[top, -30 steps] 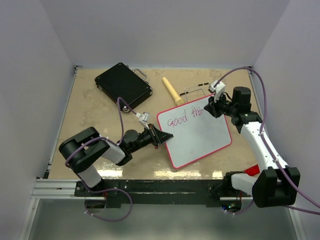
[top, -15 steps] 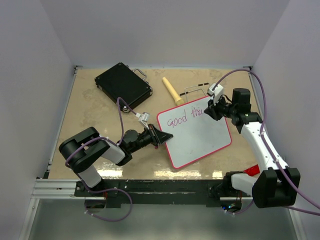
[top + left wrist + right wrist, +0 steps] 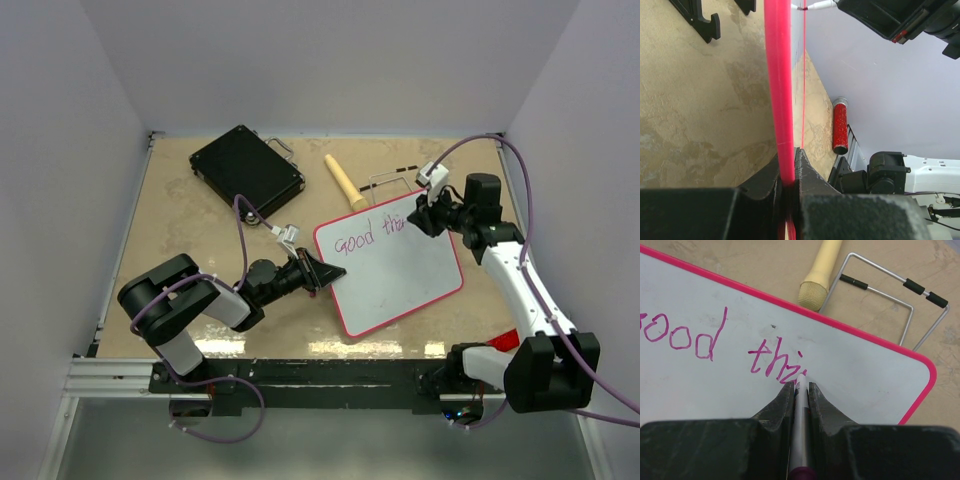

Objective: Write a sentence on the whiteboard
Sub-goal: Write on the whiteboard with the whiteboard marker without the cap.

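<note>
Left pincer (image 3: 320,272) clamps the whiteboard (image 3: 400,275) rim, steadying it while right pincer (image 3: 800,386), clenched on the marker (image 3: 799,425), writes the sentence (image 3: 735,347).

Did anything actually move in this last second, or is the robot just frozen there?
Hardly anything. The right gripper, shut on the marker, only wobbled slightly at the end of "thi" in the sentence; no new letter shows. The left gripper stays clamped on the pink rim of the whiteboard, and the board and black case haven't shifted.
</note>
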You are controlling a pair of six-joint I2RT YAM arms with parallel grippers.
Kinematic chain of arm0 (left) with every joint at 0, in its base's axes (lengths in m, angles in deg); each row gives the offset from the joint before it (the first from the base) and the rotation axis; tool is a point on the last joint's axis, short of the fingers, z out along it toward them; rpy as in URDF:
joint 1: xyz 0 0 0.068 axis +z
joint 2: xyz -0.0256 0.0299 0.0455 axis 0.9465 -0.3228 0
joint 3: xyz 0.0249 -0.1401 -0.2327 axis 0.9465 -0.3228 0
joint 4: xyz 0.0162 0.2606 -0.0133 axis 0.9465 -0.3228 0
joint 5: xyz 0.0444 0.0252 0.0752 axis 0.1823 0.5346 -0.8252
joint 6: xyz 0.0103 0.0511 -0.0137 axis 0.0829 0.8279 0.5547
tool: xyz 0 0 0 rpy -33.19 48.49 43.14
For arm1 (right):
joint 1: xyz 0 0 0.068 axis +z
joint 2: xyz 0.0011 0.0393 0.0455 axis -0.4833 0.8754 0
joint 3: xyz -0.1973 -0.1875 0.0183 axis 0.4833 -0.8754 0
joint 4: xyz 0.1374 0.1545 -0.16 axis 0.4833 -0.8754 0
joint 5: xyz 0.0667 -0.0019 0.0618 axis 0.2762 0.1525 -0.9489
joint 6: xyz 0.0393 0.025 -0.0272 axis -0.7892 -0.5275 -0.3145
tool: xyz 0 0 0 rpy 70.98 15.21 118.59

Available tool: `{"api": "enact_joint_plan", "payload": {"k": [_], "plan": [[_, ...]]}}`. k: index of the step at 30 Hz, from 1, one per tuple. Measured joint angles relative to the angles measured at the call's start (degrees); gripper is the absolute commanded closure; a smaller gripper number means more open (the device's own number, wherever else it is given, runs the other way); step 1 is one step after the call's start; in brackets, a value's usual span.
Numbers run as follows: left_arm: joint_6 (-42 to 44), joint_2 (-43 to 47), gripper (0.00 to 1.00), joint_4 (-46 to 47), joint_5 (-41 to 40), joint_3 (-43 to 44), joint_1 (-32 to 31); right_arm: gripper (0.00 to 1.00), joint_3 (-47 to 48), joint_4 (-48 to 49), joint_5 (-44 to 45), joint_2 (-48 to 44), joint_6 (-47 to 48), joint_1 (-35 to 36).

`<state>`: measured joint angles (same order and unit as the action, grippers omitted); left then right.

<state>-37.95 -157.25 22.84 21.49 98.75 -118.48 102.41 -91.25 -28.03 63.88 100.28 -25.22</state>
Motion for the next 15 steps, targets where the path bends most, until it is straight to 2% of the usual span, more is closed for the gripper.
{"api": "enact_joint_plan", "payload": {"k": [8, 15], "plan": [[0.1, 0.0, 1.00, 0.0, 0.1, 0.0, 0.0, 1.00, 0.2, 4.1, 2.6, 0.3, -2.5, 0.0], [0.0, 0.0, 1.00, 0.0, 0.0, 0.0, 0.0, 1.00, 0.2, 3.2, 3.0, 0.3, -1.1, 0.0]]}}
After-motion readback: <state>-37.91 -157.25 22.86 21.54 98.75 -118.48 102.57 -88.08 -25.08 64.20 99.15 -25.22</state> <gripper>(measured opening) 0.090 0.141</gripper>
